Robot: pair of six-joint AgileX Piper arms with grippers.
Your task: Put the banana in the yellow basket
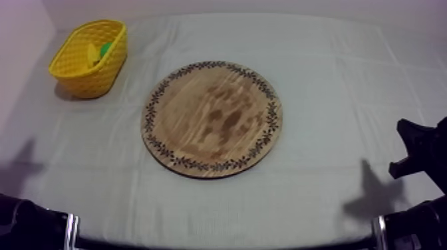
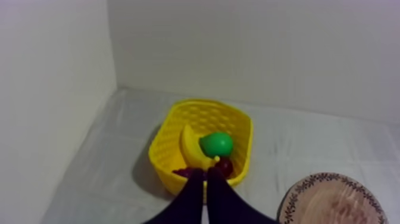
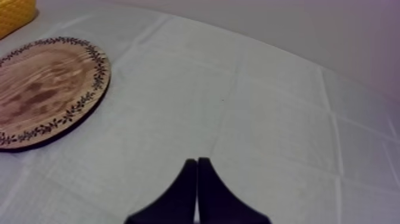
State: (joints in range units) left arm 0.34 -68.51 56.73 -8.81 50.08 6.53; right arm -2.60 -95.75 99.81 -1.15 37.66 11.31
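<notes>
Since nothing appears left to carry, the left gripper (image 2: 205, 174) is up out of the frame and the right gripper (image 3: 196, 162) sits at the frame's right edge, each pressed closed on nothing; the board (image 1: 211, 120) at centre lies bare, and the banana (image 2: 190, 149) rests in the basket (image 1: 100, 74), upper left.
</notes>
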